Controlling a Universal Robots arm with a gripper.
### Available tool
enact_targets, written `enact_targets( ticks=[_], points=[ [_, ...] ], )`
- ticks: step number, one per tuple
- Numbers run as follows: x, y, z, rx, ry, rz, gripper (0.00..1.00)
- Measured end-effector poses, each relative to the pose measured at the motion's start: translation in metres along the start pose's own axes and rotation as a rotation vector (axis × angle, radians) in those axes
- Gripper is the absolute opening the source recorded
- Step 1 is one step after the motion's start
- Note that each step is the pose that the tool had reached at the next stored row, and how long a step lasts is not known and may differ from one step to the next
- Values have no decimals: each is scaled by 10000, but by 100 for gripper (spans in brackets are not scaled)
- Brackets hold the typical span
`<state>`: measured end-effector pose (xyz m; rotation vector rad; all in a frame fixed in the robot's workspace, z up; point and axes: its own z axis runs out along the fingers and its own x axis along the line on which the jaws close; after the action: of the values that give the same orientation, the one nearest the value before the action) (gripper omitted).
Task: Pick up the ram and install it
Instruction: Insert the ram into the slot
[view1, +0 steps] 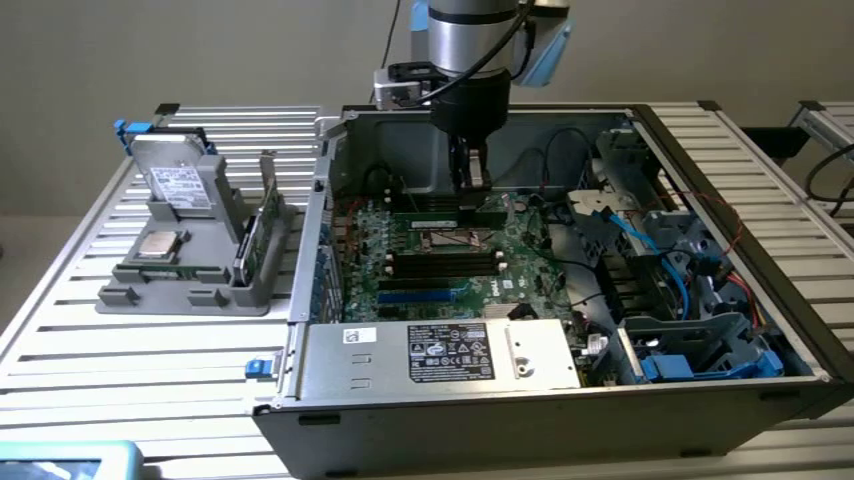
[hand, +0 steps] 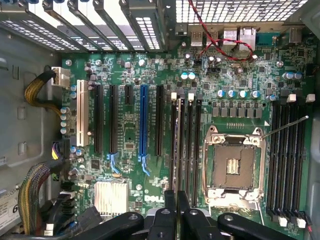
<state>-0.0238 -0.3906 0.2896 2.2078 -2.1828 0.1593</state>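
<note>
We see the black two-fingered gripper (view1: 470, 196) lowered into the open grey metal computer case (view1: 534, 420), which stands on the slatted aluminium worktop (view1: 80, 330) toward the exterior view's right edge. The fingers are nearly closed and pinch the ram (hand: 179, 145), a slim long green circuit-board stick seen edge-on from the wrist. In the wrist view the gripper (hand: 177, 196) holds the ram lengthwise over the bank of black memory slots (hand: 190, 140), between the blue expansion slot (hand: 143, 125) and the empty silver-framed processor socket (hand: 234, 167) on the green motherboard (hand: 125, 140). The stick touches no slot but hangs above them. Near the worktop's edge at the exterior view's left sits a grey plastic parts holder (view1: 174, 295) carrying a square silver processor chip (view1: 160, 245) and an upright green card (view1: 271, 215).
</note>
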Motion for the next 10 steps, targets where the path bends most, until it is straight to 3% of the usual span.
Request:
enact_targets(
  ticks=[2,10],
  points=[
    [-3,1,28,1,29,0,13],
    [-44,6,123,1,245,-11,13]
  ],
)
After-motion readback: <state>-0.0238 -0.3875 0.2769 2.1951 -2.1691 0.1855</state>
